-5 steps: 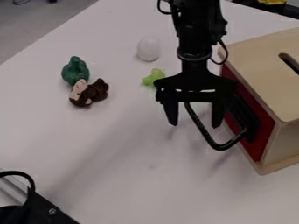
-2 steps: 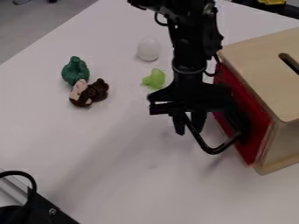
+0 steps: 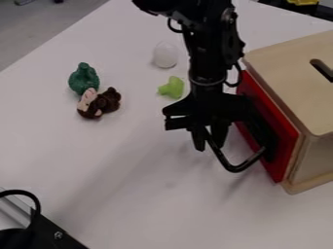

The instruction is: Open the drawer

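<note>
Black and nearly together, the two jaws of my gripper (image 3: 208, 146) point down at the bench (image 3: 130, 165), grasping the drawer's handle (image 3: 238, 168), one on each side of its bar. That handle is a bent black bar. Its long stretch slants from between my jaws towards the lower right of the view, roughly along the red front; then it turns a corner and runs back up to the front.

The drawer (image 3: 276, 165) I have by that handle. Its red front faces the lower left of the view and stands slightly proud of the box, its long axis running from upper left down to lower right. The pale wooden box (image 3: 286, 87) sits on the right of the bench, its flat lid pierced by a dark slot (image 3: 322, 70).

Up and to the left of my jaws lies a lime-green toy (image 3: 172, 87), with a white egg (image 3: 166, 54) beyond it, towards the far edge of the bench. Nearer the bench's slanting left edge, a dark green toy (image 3: 84, 79) sits right beside a brown and pink plush toy (image 3: 98, 103). In the lower left corner of the view I see a black fixture (image 3: 50, 229) and a looped cable (image 3: 36, 200). Something yellow (image 3: 303, 2) shows past the bench's far edge.
</note>
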